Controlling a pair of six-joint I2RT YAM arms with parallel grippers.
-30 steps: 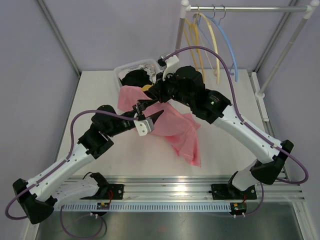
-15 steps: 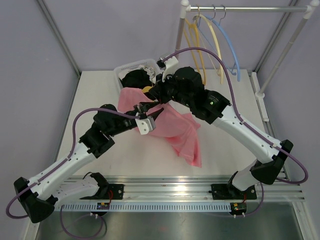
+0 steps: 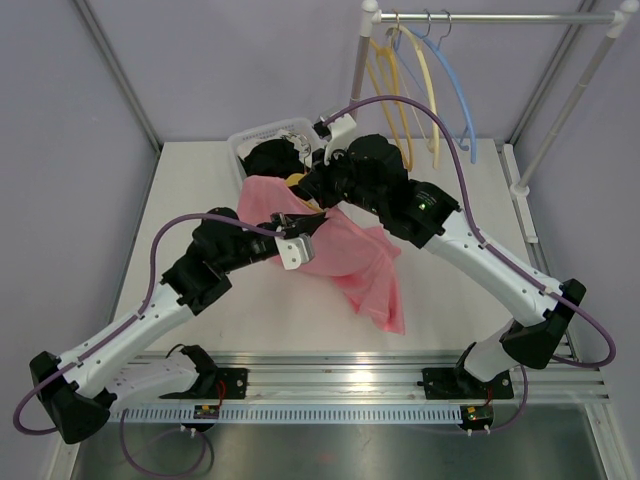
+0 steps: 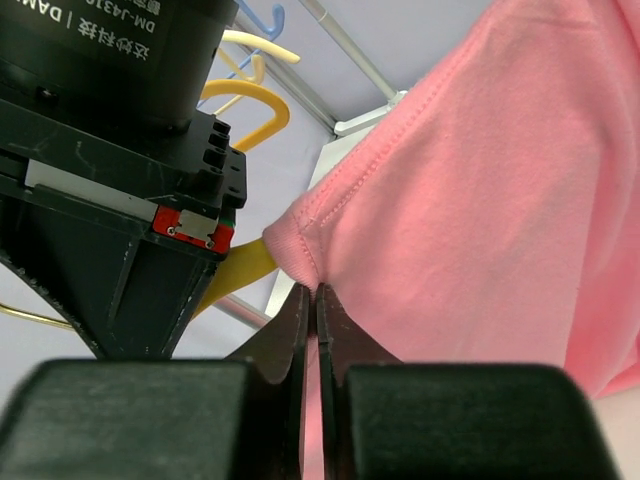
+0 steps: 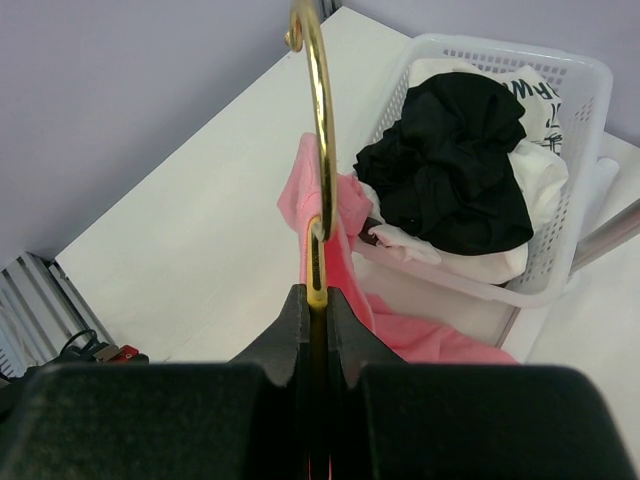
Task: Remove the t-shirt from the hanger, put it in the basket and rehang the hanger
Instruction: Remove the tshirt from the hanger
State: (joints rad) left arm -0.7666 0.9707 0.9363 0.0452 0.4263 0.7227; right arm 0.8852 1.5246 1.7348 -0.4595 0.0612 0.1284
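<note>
The pink t-shirt [image 3: 352, 255] hangs from a yellow hanger [image 5: 318, 130] above the middle of the table, its lower part draped on the surface. My right gripper [image 5: 318, 296] is shut on the hanger's neck just below the metal hook, and pink cloth [image 5: 340, 215] bunches around it. My left gripper [image 4: 318, 292] is shut on a ribbed edge of the t-shirt [image 4: 480, 190], right beside the hanger's yellow arm [image 4: 236, 270]. In the top view, the left gripper [image 3: 306, 224] sits just below the right gripper [image 3: 312, 192].
A white basket [image 3: 247, 141] holding black and white clothes [image 5: 455, 165] stands at the back of the table, just behind the grippers. A clothes rack [image 3: 500, 17] at the back right carries yellow, cream and blue hangers [image 3: 459, 95].
My left gripper has closed from open onto the t-shirt's edge and barely moved. The right gripper has kept its hold on the hanger.
</note>
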